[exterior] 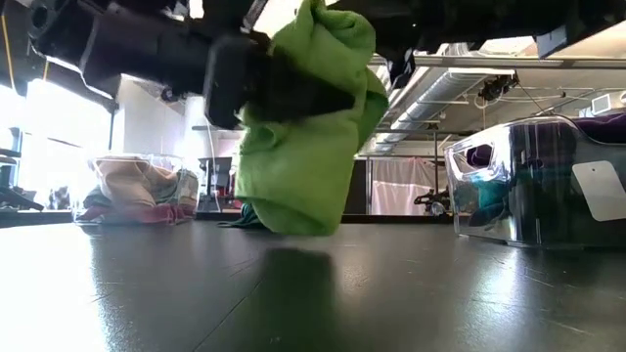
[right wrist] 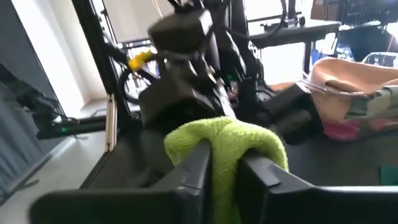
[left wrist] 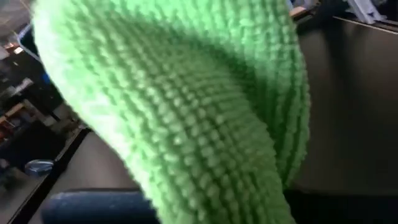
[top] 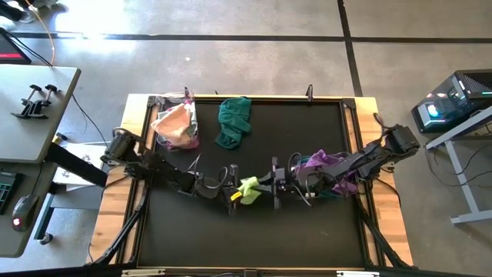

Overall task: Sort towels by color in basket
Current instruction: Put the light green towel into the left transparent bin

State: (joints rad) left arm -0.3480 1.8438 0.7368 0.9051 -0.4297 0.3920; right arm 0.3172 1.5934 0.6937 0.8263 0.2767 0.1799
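High view, lime towel (top: pixel 249 189) between both grippers, teal towel (top: pixel 233 120) beyond.

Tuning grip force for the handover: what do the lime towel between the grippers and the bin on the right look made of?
Lime towel: soft knitted microfibre or terry by the look, with nubby looped rows and a matte surface; it drapes limply. Bin: clear, glossy hard plastic, probably; the cloths inside show through its walls, which catch reflections.

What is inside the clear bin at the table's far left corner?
The clear bin holds folded towels: a peach towel on top and a magenta towel showing at the edge. Cloths lower in the pile show through the clear walls, including a grey-green one.
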